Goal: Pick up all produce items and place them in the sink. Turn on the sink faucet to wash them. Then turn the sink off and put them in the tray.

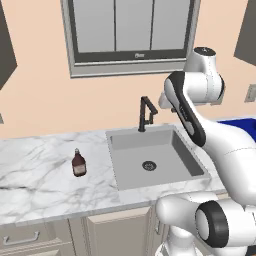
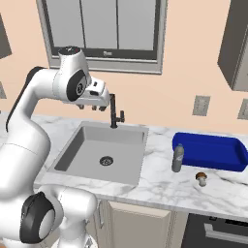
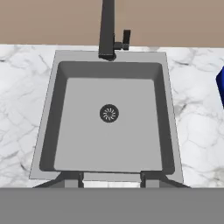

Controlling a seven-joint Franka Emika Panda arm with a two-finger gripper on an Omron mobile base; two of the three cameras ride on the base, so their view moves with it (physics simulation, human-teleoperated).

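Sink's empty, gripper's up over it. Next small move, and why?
Probably swing the gripper right, toward the mushroom on the counter in front of the blue tray. The sink holds nothing, the open fingers hold nothing, and the mushroom is the one produce item seen.

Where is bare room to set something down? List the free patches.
Free: the grey rectangular sink basin around its drain; the white marble counter left of the dark brown glass bottle. Crowded: right of the sink, where grey bottle, small brown-capped mushroom and blue tray cluster.
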